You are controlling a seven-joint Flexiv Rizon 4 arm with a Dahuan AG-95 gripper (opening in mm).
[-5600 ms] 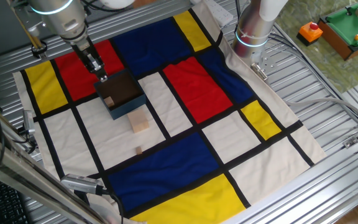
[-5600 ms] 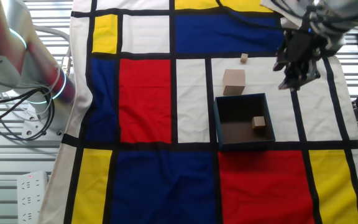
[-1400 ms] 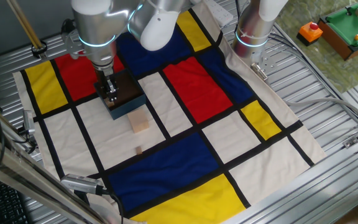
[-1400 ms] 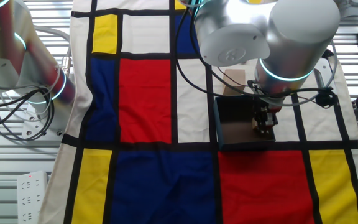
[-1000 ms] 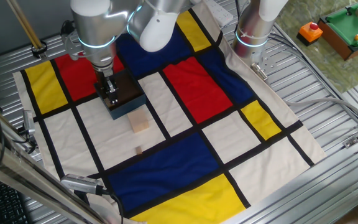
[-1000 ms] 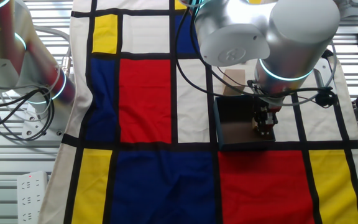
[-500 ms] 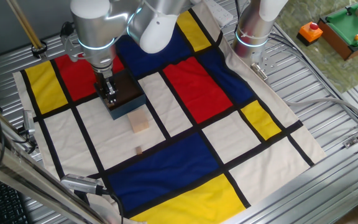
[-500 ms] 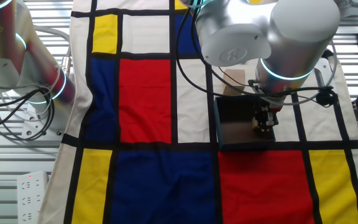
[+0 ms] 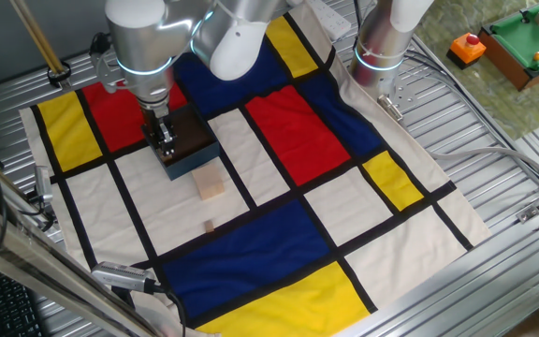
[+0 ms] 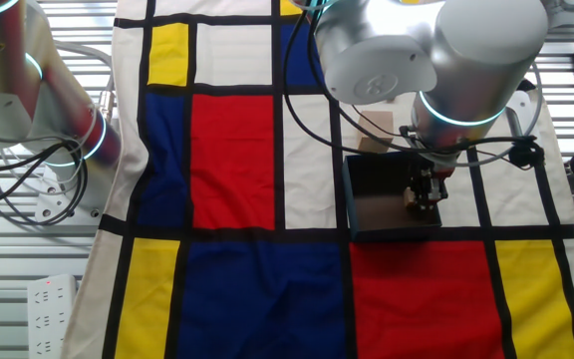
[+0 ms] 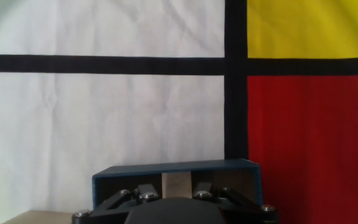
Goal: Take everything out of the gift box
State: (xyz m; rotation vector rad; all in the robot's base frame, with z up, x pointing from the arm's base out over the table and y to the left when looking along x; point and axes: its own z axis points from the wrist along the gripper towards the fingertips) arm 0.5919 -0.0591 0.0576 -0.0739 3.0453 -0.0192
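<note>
- One fixed view: gripper (image 9: 166, 148) down inside the gift box (image 9: 187, 142) on the checkered cloth (image 9: 288, 140); pale cube (image 9: 211, 183) just outside the box, tiny tan block (image 9: 209, 226) further off.
- Other fixed view: fingertips in the box's right side, open around a small brown block (image 10: 422, 200).
- Hand view: fingers (image 11: 199, 185) open on both sides of that block, blue box wall right behind.

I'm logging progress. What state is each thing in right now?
gift box: open, upright, one block inside.
small tan block: in the box, between the fingers.
gripper: lowered into the box, open around the block.
pale cube: out, on the cloth.
tiny block: out, on the cloth.
</note>
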